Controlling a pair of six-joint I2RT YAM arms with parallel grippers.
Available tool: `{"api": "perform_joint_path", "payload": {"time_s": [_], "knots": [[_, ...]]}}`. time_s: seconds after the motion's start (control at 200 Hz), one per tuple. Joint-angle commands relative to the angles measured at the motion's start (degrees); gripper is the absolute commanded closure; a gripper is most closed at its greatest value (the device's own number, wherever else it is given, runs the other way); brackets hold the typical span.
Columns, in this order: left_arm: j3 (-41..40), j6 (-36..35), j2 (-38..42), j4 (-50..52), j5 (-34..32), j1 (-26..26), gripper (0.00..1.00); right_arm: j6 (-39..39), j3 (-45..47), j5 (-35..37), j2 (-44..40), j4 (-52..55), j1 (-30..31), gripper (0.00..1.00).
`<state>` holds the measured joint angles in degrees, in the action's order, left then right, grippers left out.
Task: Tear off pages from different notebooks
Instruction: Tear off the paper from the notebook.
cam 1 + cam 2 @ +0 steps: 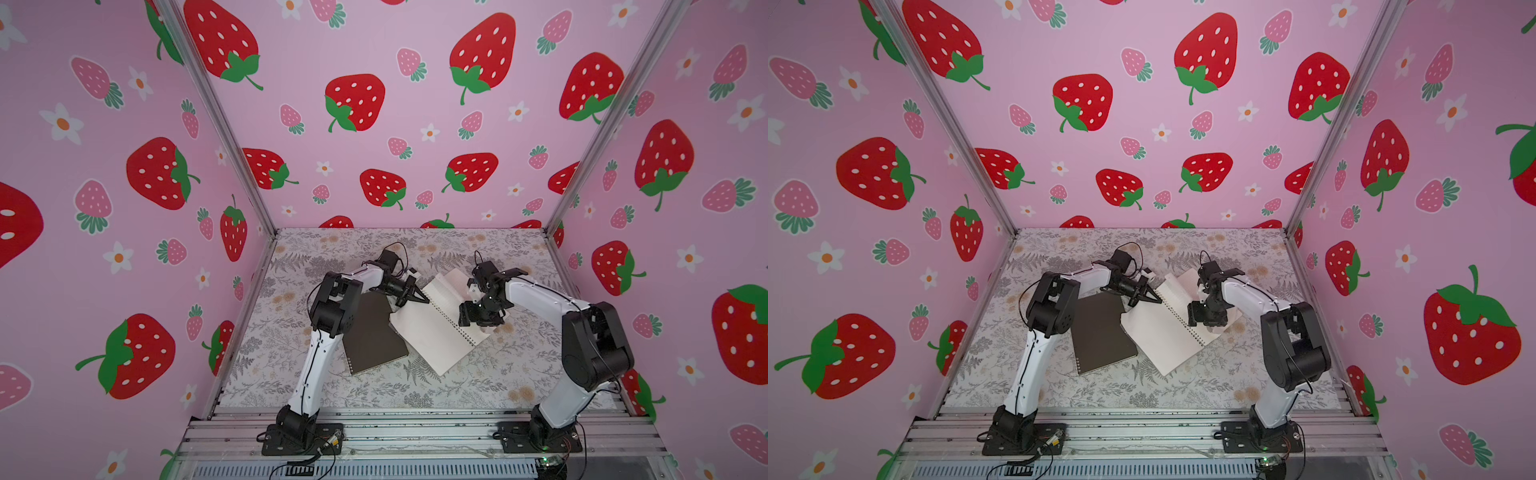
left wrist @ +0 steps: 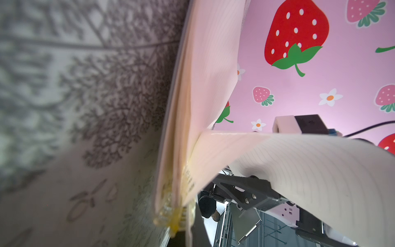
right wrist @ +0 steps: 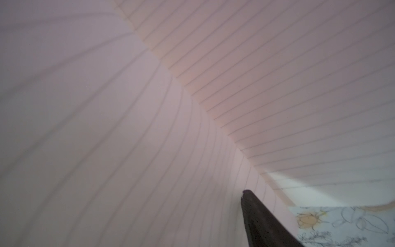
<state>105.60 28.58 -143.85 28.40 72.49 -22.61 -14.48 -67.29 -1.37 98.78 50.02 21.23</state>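
1. Desk [image 1: 498, 374] in both top views carries two notebooks just beside each other. The dark notebook [image 1: 376, 336] lies closed on the left arm's side. The cream notebook [image 1: 432, 336] lies open, its spiral [image 1: 449, 318] running diagonally. One page [image 1: 451, 284] stands lifted and curled on the far side of the spiral. The left gripper [image 1: 422, 300] sits at the spiral's far end. The right gripper [image 1: 467, 318] is low beside the lifted page, its fingertips hidden by its own body.

2. Left wrist view: the left fingers [image 2: 168, 213] are pressed together and appear to pinch the edge of the cream notebook [image 2: 203, 96]. The page [image 2: 320, 171] arches away over the right gripper and, as far as can be seen, joins the stack at the binding.

3. Right wrist view: the curled page [image 3: 106, 128] fills the frame above a flat lined leaf [image 3: 299, 85]. One dark finger [image 3: 263, 222] lies against it. The second is out of sight, so it cannot be told whether the right fingers are spread or pinching.

4. Judgement: the step in hand is tearing this page free.
   - The left arm should keep the book anchored close to the spiral.
   - The right needs a firm pinch on the single sheet only.
   - It should pull along the row of holes from one end, not straight up. That way the holes part in turn, and the sheet neither rips across nor drags the book.
   - The dark notebook's page is not yet torn.
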Motion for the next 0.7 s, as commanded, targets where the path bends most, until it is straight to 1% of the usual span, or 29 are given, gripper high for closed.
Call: {"api": "perform_joint_path", "payload": {"time_s": [0.0,0.055,0.11,0.18,0.28,0.335,0.38,0.45,0.57,0.695], "knots": [[1.38,-0.49,1.16,-0.32,1.68,0.05,1.00,-2.22,0.99,4.43,-1.37,3.91,-1.55,0.34],[1.19,-0.88,1.29,-0.17,1.93,0.05,1.00,-2.31,2.05,6.04,-2.33,3.73,-2.48,0.34],[1.19,-1.66,1.52,0.59,2.02,0.03,1.00,-1.97,2.83,5.99,-3.15,2.69,-3.41,0.37],[1.10,-2.71,1.69,1.66,1.98,0.02,1.00,-1.65,2.76,4.60,-3.49,1.69,-4.24,0.47],[1.09,-3.40,1.85,2.40,2.29,0.07,1.00,-0.87,1.66,2.22,-2.93,1.27,-4.36,0.74],[1.23,-4.11,2.24,2.73,2.56,0.04,1.00,-0.52,1.47,0.78,-3.19,1.01,-4.44,0.90],[1.59,-4.98,2.64,3.42,2.48,0.00,1.00,-0.12,1.39,-0.80,-3.63,0.87,-4.58,1.00],[2.93,-7.29,3.14,5.92,2.65,-0.06,1.00,-0.20,1.08,-3.26,-4.17,1.00,-4.94,1.00],[5.43,-13.44,5.07,11.73,2.57,-0.48,0.99,-1.31,-1.27,-10.42,-4.19,1.97,-5.81,1.00],[6.13,-14.41,6.40,12.83,1.29,-0.92,1.00,-2.52,-7.14,-17.60,-2.45,5.41,-5.94,1.00]]}}
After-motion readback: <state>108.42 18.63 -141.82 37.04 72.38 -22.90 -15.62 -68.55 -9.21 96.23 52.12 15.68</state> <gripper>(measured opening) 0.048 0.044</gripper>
